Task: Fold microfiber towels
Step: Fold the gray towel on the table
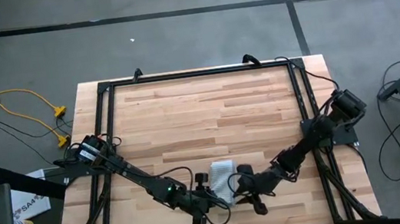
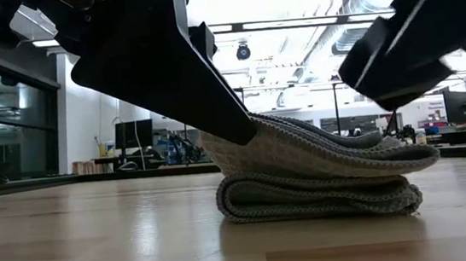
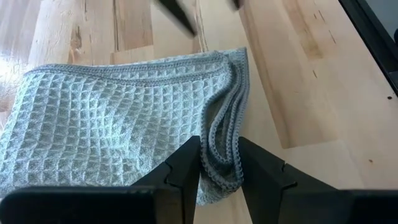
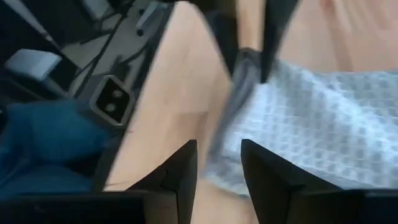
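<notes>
- The towel [image 1: 222,177] lies folded in layers on the surface [image 1: 200,112], between the two tools, at the near edge.
- The left tool [image 3: 219,163] straddles the towel's stitched corner, fingers part open with the layered hem between them; whether they actually pinch it I cannot tell.
- The right tool [image 4: 219,163] comes at the opposite edge, fingers part open, cloth just ahead of them; no grip shows.
- To do this step well, judged from here: take all layers of the hem, not just the top one.
- Lift both sides evenly, keeping the edges lined up.
- Risk: the stack sliding on the smooth wood.
</notes>
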`<action>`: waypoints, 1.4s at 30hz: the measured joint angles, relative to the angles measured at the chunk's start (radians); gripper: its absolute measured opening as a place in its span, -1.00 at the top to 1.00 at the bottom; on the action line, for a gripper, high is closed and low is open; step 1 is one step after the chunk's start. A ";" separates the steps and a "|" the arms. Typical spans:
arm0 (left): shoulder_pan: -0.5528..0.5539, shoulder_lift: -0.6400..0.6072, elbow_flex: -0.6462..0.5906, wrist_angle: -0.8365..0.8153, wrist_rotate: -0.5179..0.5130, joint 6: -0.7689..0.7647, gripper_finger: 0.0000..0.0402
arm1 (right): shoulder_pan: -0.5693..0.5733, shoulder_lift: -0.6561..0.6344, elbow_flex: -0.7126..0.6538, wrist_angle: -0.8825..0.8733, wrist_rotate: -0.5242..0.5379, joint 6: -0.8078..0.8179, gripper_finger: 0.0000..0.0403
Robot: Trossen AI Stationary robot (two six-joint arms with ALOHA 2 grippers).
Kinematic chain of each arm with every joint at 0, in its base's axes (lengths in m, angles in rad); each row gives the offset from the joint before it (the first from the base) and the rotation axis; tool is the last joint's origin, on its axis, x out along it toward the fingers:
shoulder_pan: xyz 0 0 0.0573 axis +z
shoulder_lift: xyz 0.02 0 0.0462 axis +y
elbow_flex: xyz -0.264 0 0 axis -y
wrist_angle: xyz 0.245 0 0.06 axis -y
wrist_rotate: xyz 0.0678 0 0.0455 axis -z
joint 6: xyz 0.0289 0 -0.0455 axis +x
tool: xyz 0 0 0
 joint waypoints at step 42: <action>0.000 -0.001 0.000 -0.040 0.000 -0.004 0.50 | -0.107 0.161 -0.001 0.124 -0.151 0.067 0.42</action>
